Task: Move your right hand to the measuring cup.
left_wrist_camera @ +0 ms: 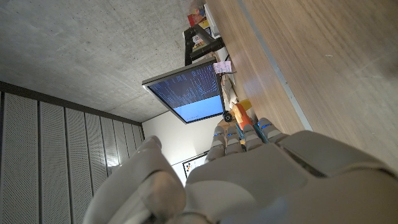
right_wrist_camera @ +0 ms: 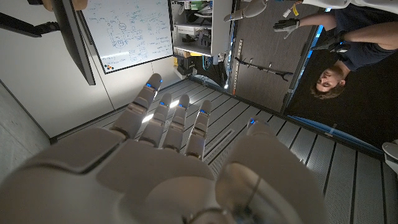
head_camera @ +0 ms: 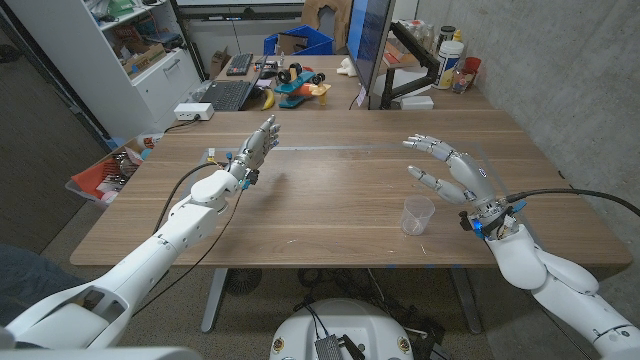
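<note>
Nothing legible: the whiteboard [right_wrist_camera: 127, 31] scribbles and the lines on the monitor [left_wrist_camera: 189, 93] are too small.

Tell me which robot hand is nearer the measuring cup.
The right robot hand, open just beside the clear measuring cup; the left robot hand is across the table.

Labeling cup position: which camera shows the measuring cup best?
The head view. The clear measuring cup stands upright on the table, whole and unblocked, just left of the right robot hand, which is open above the table. The two wrist views give nothing of the cup to label.
</note>
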`<state>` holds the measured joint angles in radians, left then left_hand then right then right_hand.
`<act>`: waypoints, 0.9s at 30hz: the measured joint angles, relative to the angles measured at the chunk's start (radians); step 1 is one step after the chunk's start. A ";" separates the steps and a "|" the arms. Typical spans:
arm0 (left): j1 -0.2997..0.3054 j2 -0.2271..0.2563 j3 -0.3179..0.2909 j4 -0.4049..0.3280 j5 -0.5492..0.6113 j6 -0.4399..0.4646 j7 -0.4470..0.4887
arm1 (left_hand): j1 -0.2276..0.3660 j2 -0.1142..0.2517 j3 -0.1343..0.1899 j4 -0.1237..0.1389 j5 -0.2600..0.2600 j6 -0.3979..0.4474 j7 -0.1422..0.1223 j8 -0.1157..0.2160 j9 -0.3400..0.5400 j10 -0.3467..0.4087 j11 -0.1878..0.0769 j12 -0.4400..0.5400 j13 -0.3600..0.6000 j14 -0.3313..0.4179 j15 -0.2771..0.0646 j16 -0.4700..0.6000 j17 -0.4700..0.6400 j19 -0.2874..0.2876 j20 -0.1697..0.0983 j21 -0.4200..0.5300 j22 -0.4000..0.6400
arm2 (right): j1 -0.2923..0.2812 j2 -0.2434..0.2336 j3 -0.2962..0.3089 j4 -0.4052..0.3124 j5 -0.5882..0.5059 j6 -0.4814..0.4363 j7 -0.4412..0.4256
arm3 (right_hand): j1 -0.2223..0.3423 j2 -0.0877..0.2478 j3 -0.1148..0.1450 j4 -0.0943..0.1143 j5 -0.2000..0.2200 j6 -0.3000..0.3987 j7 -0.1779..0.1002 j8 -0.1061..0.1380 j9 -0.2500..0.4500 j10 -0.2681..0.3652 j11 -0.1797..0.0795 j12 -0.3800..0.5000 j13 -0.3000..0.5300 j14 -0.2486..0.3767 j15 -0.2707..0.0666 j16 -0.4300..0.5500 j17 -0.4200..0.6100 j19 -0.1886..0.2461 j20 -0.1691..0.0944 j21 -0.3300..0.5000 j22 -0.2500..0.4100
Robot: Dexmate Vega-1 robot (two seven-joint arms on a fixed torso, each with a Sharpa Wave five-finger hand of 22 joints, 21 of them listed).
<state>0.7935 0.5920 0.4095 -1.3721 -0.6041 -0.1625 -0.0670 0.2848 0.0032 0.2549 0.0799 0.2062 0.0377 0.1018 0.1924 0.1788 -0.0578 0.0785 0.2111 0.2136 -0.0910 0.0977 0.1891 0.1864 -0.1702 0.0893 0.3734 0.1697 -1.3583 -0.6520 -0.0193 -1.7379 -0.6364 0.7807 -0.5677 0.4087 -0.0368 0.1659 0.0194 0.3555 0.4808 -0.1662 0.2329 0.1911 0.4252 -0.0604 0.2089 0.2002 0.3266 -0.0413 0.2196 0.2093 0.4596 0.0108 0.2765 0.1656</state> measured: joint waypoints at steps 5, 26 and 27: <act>-0.001 -0.001 0.000 0.001 0.000 -0.001 -0.001 | 0.000 0.000 0.000 0.000 0.000 0.000 0.000 0.000 0.000 0.000 0.000 0.000 -0.005 0.000 0.000 0.000 0.000 0.000 0.000 -0.004 0.000 | -0.005 -0.016 -0.005 -0.009 -0.012 -0.025 -0.010 | 0.000 0.000 0.000 0.000 0.000 0.000 0.000 0.000 0.000 -0.001 -0.001 0.000 0.000 0.000 0.000 0.000 0.000 -0.004 0.004 0.000 0.000; -0.007 -0.013 0.004 0.013 0.001 -0.009 -0.003 | 0.000 0.000 -0.004 -0.004 0.000 0.004 -0.004 0.000 0.000 0.000 0.000 0.000 -0.005 0.000 0.000 0.000 0.000 0.000 0.000 -0.008 0.000 | -0.019 -0.111 -0.043 -0.050 -0.050 -0.138 -0.055 | 0.000 0.000 0.000 0.000 0.015 -0.004 -0.004 -0.011 0.000 -0.015 -0.003 -0.006 0.000 -0.022 0.000 -0.007 0.000 -0.018 0.018 -0.028 0.000; -0.007 -0.013 0.005 0.014 0.001 -0.009 -0.002 | 0.000 0.000 -0.004 -0.004 0.000 0.004 -0.004 0.000 0.000 0.000 0.000 0.000 -0.005 0.000 0.000 0.000 0.000 0.000 0.000 -0.008 0.000 | -0.022 -0.125 -0.047 -0.056 -0.052 -0.145 -0.058 | 0.000 0.000 0.000 0.000 0.015 -0.004 -0.004 -0.015 0.000 -0.015 -0.004 -0.006 0.000 -0.022 0.000 -0.007 0.000 -0.018 0.018 -0.029 0.000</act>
<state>0.7861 0.5785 0.4142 -1.3585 -0.6027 -0.1716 -0.0688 0.2848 0.0031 0.2507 0.0758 0.2062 0.0414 0.0981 0.1924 0.1788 -0.0579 0.0783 0.2111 0.2090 -0.0911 0.0977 0.1891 0.1864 -0.1703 0.0894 0.3657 0.1697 -1.3802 -0.7766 -0.0666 -1.7938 -0.6887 0.6352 -0.6260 0.4087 -0.0368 0.1659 0.0195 0.3702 0.4769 -0.1699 0.2177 0.1912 0.4103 -0.0639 0.2031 0.2003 0.3050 -0.0414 0.2128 0.2094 0.4418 0.0287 0.2474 0.1655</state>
